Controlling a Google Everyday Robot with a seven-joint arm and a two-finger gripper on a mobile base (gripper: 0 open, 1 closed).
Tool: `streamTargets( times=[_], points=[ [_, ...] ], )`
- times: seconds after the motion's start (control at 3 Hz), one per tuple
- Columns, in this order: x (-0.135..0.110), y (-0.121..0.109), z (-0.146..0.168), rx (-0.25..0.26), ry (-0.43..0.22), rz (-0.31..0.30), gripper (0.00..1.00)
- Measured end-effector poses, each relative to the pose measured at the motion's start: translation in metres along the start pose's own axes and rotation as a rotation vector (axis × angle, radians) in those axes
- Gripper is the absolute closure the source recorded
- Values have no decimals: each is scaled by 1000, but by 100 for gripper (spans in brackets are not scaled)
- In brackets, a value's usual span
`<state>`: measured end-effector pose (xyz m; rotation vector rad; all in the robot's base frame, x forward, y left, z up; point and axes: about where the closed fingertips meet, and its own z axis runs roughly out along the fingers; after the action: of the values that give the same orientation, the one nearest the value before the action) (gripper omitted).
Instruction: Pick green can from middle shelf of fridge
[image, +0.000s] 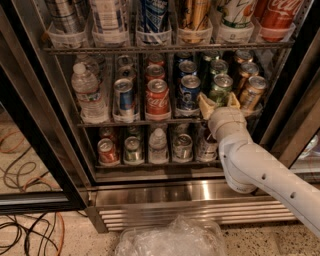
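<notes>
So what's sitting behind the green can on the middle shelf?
More cans line up behind the green can in its lane. Only their tops show, and their bodies are covered. The gripper is at its front and hides its base.

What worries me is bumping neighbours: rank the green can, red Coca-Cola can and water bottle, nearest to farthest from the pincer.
1. Green can, between the open pincer fingers, shelf's right side.
2. Red Coca-Cola can, centre lane.
3. Water bottle, far left.
</notes>
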<state>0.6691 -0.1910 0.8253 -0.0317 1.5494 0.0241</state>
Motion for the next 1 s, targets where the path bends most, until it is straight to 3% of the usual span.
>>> streamTargets(
  times=[1.0],
  points=[
    [0, 0, 0, 0, 0, 0, 100]
  ],
)
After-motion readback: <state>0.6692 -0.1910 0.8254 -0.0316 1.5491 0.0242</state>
